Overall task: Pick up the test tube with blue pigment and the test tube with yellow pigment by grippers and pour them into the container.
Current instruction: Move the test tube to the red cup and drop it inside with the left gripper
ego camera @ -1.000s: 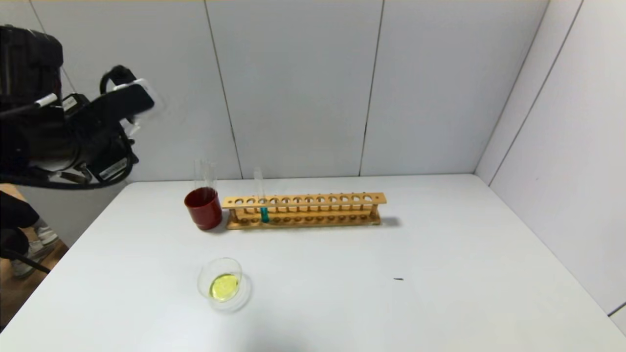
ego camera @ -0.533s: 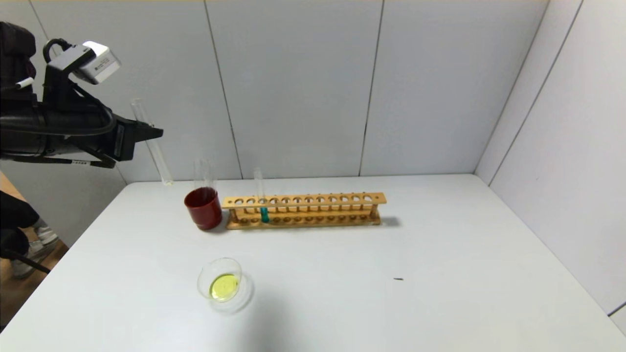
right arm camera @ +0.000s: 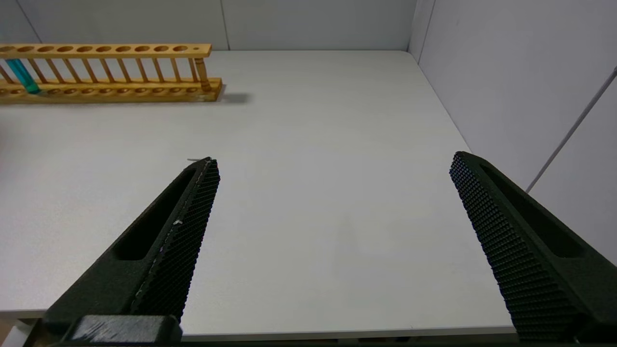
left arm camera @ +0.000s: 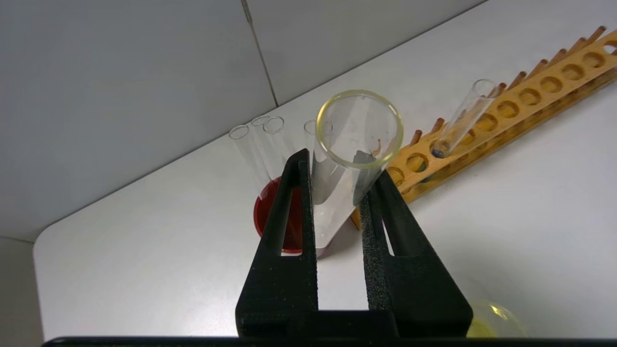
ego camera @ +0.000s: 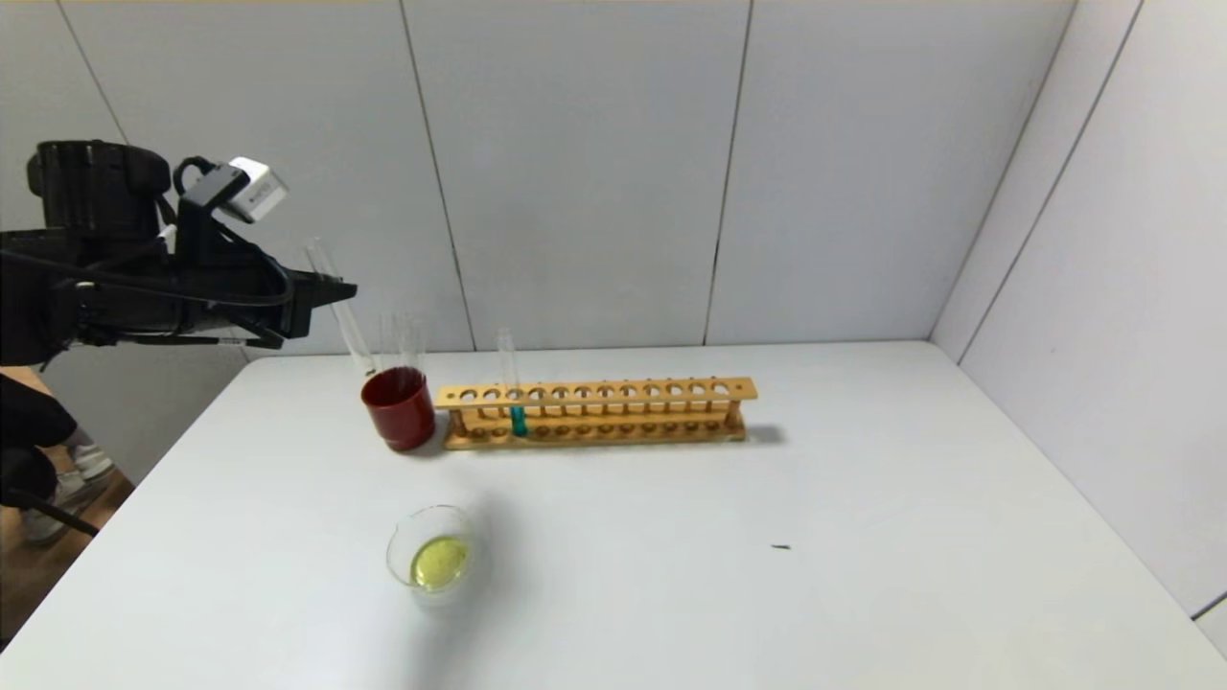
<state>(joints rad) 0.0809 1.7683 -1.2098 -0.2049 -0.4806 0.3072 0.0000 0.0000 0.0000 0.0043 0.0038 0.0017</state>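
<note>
Here your left gripper (left arm camera: 340,193) has its fingers (left arm camera: 289,226) clenched on the yellow tube (left arm camera: 344,159), tilted above the red cup (ego camera: 399,407); right gripper (right arm camera: 332,231) hangs released.

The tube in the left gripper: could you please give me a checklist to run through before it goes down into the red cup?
1. Grip: ok, the left gripper is shut on the tilted emptied tube.
2. Yellow poured: ok, it lies in the container.
3. Tip over the red cup: cannot tell, it is near the rim.
4. Room beside the clear tubes: cannot tell.
5. Blue tube upright in the rack: ok.
6. Right gripper open, away: ok.
</note>
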